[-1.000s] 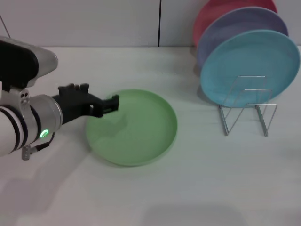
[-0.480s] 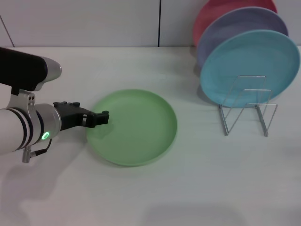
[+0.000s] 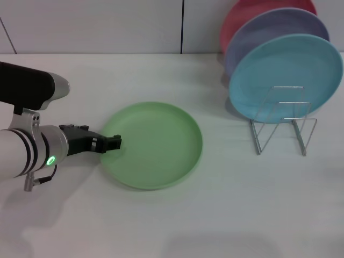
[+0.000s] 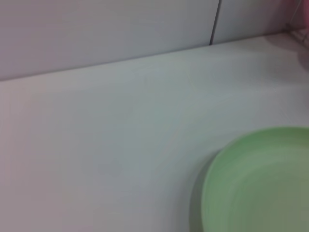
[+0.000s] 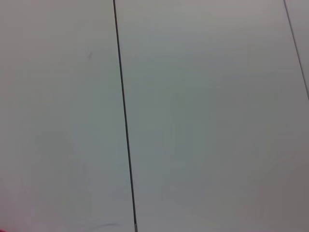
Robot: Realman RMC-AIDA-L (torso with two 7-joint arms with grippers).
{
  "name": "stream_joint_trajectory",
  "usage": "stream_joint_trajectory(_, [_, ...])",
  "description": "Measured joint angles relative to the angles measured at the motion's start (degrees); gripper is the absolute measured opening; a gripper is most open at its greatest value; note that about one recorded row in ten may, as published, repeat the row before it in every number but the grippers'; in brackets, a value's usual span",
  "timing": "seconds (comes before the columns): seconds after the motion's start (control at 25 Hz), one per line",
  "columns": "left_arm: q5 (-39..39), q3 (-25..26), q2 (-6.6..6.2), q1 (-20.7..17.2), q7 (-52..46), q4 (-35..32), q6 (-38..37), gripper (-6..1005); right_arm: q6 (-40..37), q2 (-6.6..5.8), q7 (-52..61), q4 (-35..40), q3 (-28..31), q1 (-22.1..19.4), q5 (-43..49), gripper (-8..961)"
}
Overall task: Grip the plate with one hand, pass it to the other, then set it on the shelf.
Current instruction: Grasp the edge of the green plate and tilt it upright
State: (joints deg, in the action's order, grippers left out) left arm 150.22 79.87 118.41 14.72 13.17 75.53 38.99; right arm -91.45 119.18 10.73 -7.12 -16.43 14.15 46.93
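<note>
The light green plate [image 3: 156, 145] lies flat on the white table, left of centre in the head view. Its edge also shows in the left wrist view [image 4: 260, 183]. My left gripper [image 3: 112, 144], black with a silver and white wrist and a green light, reaches in low from the left and is at the plate's left rim. The wire shelf [image 3: 282, 126] stands at the right, its front loops empty. My right gripper is out of view; the right wrist view shows only a pale wall with a dark seam.
A light blue plate [image 3: 285, 75], a lavender plate [image 3: 269, 32] and a pink plate [image 3: 242, 16] stand upright in the back of the rack. The white table [image 3: 215, 215] stretches between the green plate and the rack. A wall is behind.
My left gripper has drawn back to the left and come down, from over the plate's upper left part to its left rim. The plate has not moved.
</note>
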Motion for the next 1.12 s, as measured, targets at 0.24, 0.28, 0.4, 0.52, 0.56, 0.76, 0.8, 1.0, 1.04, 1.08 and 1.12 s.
stream_joint_trajectory(0.24, [0.0,0.0,-0.02,0.8,0.0,-1.5,0.1,862,0.0,0.00,0.0,0.0,0.0,0.0,0.0,760])
stream_joint_trajectory(0.28, [0.0,0.0,-0.02,0.9,0.0,-1.6,0.1,862,0.0,0.00,0.0,0.0,0.0,0.0,0.0,760])
stream_joint_trajectory(0.4, [0.0,0.0,-0.02,1.1,0.0,-2.0,0.2,862,-0.1,0.05,0.0,0.0,0.0,-0.1,0.0,760])
stream_joint_trajectory(0.52, [0.0,0.0,-0.02,1.3,0.0,-2.5,0.3,862,-0.1,0.07,0.0,-0.1,0.0,-0.3,0.0,760])
stream_joint_trajectory(0.56, [0.0,0.0,-0.02,1.3,-0.1,-2.5,0.5,862,-0.1,0.08,0.0,-0.1,0.0,-0.3,0.0,760])
stream_joint_trajectory(0.76, [0.0,0.2,-0.01,1.4,-0.2,-2.5,1.6,830,-0.4,0.09,0.0,-0.2,0.0,-0.4,0.5,759])
stream_joint_trajectory(0.8, [0.0,0.2,0.00,1.5,-0.2,-2.5,1.8,819,-0.5,0.09,0.0,-0.2,0.0,-0.4,0.7,759])
stream_joint_trajectory(1.0, [0.1,0.3,-0.02,1.6,-0.2,-2.5,2.1,765,-0.6,0.09,0.0,-0.2,0.0,-0.3,0.9,759])
stream_joint_trajectory(1.04, [0.1,0.3,-0.01,1.6,-0.3,-2.5,2.1,754,-0.6,0.09,0.0,-0.2,0.0,-0.2,0.9,759])
stream_joint_trajectory(1.08, [0.1,0.3,0.00,1.6,-0.3,-2.4,2.1,743,-0.6,0.09,0.0,-0.3,0.0,-0.2,0.9,759])
stream_joint_trajectory(1.12, [0.1,0.3,0.03,1.6,-0.4,-2.3,2.2,707,-0.6,0.09,0.0,-0.3,0.0,-0.2,0.9,759])
